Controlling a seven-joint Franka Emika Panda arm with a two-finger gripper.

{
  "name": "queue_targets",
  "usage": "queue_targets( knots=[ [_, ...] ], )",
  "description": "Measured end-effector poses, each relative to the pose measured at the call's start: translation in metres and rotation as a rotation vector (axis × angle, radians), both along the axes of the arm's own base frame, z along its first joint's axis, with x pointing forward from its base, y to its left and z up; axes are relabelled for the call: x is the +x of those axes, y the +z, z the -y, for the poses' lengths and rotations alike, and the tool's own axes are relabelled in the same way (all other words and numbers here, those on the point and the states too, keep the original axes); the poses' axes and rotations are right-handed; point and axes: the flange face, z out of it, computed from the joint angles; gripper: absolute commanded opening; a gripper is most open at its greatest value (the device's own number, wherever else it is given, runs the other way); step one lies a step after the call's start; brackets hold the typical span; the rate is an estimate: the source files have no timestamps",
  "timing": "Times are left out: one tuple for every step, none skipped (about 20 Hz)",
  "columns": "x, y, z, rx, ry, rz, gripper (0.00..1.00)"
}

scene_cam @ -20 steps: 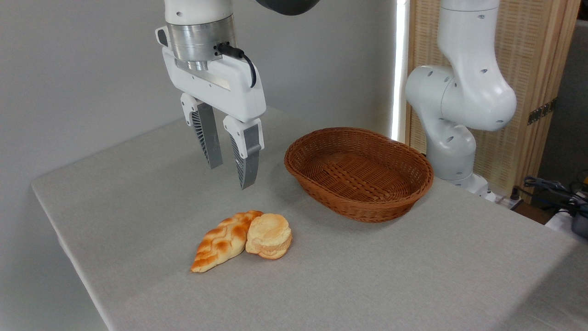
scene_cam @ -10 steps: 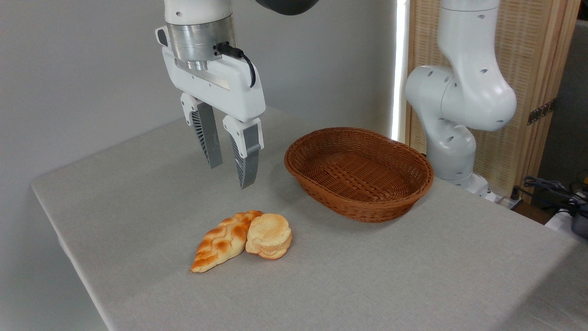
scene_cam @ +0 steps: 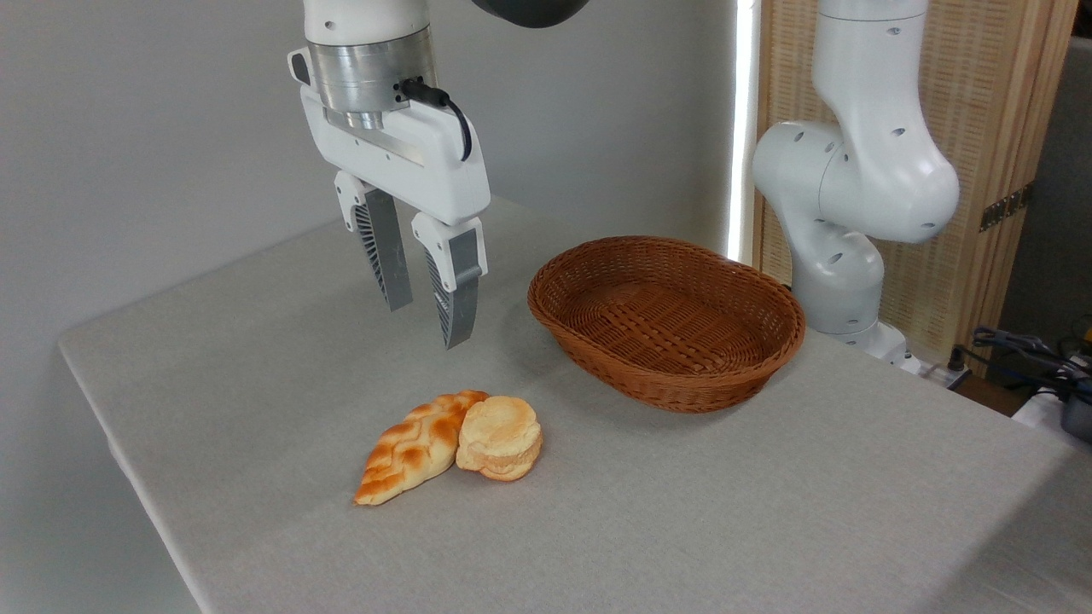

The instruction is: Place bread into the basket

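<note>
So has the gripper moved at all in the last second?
Barely. The gripper has drifted very slightly left, away from the basket, and remains open above the table.

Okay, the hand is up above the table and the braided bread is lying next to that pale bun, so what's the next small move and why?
Probably bring the hand nearly straight down onto the braided bread. The hand is open and empty, hanging roughly above the loaf, and the basket holds nothing. Aim for the loaf's left part, since the pale bun touches its right end.
</note>
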Motion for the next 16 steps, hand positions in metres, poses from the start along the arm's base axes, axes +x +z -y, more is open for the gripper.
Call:
queue_targets(
  knots=[
    [0.0000,0.0000,0.0000,0.000,0.000,0.000,1.00],
    [0.0000,0.0000,0.0000,0.000,0.000,0.000,1.00],
    [0.0000,0.0000,0.0000,0.000,0.000,0.000,1.00],
    [0.0000,0.0000,0.0000,0.000,0.000,0.000,1.00],
    [-0.0001,-0.0001,0.0000,0.000,0.000,-0.001,1.00],
    [-0.0003,-0.0002,-0.0001,0.000,0.000,-0.003,1.00],
    [-0.0006,-0.0006,-0.0002,0.001,0.000,-0.006,1.00],
    [-0.0010,-0.0009,-0.0002,0.001,0.000,-0.010,1.00],
    [-0.0013,-0.0011,-0.0002,0.001,0.000,-0.012,1.00],
    [-0.0013,-0.0012,-0.0002,0.001,0.000,-0.013,1.00],
    [-0.0014,-0.0012,-0.0002,0.001,0.000,-0.013,1.00],
    [-0.0014,-0.0012,-0.0002,0.001,0.000,-0.013,1.00],
    [-0.0014,-0.0013,-0.0002,0.001,0.000,-0.014,1.00],
    [-0.0015,-0.0013,-0.0002,0.001,0.000,-0.014,1.00],
    [-0.0015,-0.0014,-0.0001,0.001,-0.001,-0.015,1.00],
    [-0.0015,-0.0014,0.0000,0.001,-0.001,-0.015,1.00]
  ],
)
